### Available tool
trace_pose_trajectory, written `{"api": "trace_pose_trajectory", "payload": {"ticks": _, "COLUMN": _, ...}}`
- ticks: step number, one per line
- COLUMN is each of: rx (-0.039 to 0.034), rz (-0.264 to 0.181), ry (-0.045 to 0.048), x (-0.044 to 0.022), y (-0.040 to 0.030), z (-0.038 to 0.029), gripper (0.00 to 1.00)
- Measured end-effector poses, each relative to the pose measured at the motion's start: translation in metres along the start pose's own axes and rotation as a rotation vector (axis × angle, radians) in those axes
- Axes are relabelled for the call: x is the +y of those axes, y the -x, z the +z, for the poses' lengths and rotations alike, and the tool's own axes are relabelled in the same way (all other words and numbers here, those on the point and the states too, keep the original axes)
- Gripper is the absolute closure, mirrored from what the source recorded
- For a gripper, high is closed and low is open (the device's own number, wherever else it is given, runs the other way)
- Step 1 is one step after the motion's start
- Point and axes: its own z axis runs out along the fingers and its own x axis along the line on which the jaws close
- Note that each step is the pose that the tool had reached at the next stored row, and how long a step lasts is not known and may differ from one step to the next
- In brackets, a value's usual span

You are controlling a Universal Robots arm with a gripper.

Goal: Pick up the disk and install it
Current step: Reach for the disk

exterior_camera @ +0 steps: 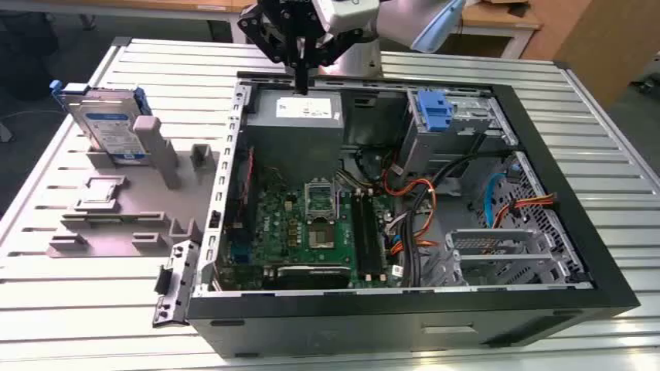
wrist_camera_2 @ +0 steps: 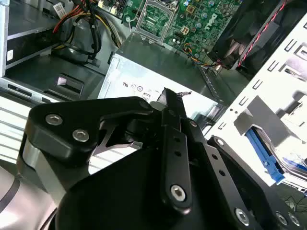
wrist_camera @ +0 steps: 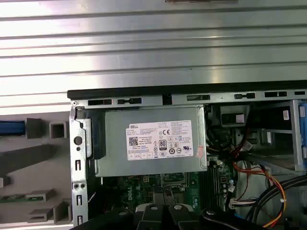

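A white sticker [wrist_camera: 159, 140] of small print and certification marks sits on the grey power-supply box [wrist_camera: 112, 143].

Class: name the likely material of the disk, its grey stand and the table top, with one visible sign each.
The disk: grey metal body, blue bracket probably plastic, glossy label. The stand: matte grey, blocky, probably plastic. The table top: ribbed, pale sheen, likely aluminium.

Ribbed silver-metal table [exterior_camera: 154, 69], open black computer case [exterior_camera: 413, 318] lying on it, grey plastic fixture [exterior_camera: 144, 197] just beside, toward the exterior view's left.
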Motion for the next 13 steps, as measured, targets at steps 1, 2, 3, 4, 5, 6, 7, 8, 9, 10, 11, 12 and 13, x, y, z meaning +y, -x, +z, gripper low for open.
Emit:
{"api": "trace_pose_trajectory", "payload": {"ticks": 1, "rx": 0.0, "rz": 0.0, "ry": 0.0, "x": 0.0, "y": 0.0, "z": 0.0, "gripper": 0.9}}
{"api": "trace_pose_trajectory", "payload": {"ticks": 2, "rx": 0.0, "rz": 0.0, "ry": 0.0, "x": 0.0, "y": 0.0, "z": 0.0, "gripper": 0.9}}
{"api": "trace_pose_trajectory", "payload": {"ticks": 3, "rx": 0.0, "rz": 0.0, "ry": 0.0, "x": 0.0, "y": 0.0, "z": 0.0, "gripper": 0.9}}
{"api": "trace_pose_trajectory", "payload": {"ticks": 4, "rx": 0.0, "rz": 0.0, "ry": 0.0, "x": 0.0, "y": 0.0, "z": 0.0, "gripper": 0.9}}
{"api": "trace_pose_trajectory", "payload": {"ticks": 5, "rx": 0.0, "rz": 0.0, "ry": 0.0, "x": 0.0, "y": 0.0, "z": 0.0, "gripper": 0.9}}
{"api": "trace_pose_trajectory", "payload": {"ticks": 6, "rx": 0.0, "rz": 0.0, "ry": -0.0001, "x": 0.0, "y": 0.0, "z": 0.0, "gripper": 0.9}}
{"api": "trace_pose_trajectory", "payload": {"ticks": 7, "rx": 0.0, "rz": 0.0, "ry": 0.0, "x": 0.0, "y": 0.0, "z": 0.0, "gripper": 0.9}}
{"api": "trace_pose_trajectory", "payload": {"ticks": 8, "rx": 0.0, "rz": 0.0, "ry": 0.0, "x": 0.0, "y": 0.0, "z": 0.0, "gripper": 0.9}}
{"api": "trace_pose_trajectory", "payload": {"ticks": 9, "rx": 0.0, "rz": 0.0, "ry": 0.0, "x": 0.0, "y": 0.0, "z": 0.0, "gripper": 0.9}}
{"api": "trace_pose_trajectory", "payload": {"ticks": 10, "rx": 0.0, "rz": 0.0, "ry": 0.0, "x": 0.0, "y": 0.0, "z": 0.0, "gripper": 0.9}}
{"api": "trace_pose_trajectory", "payload": {"ticks": 11, "rx": 0.0, "rz": 0.0, "ry": 0.0, "x": 0.0, "y": 0.0, "z": 0.0, "gripper": 0.9}}
{"api": "trace_pose_trajectory", "payload": {"ticks": 12, "rx": 0.0, "rz": 0.0, "ry": -0.0001, "x": 0.0, "y": 0.0, "z": 0.0, "gripper": 0.9}}
{"api": "trace_pose_trajectory", "payload": {"ticks": 13, "rx": 0.0, "rz": 0.0, "ry": -0.0002, "x": 0.0, "y": -0.0001, "z": 0.0, "gripper": 0.9}}
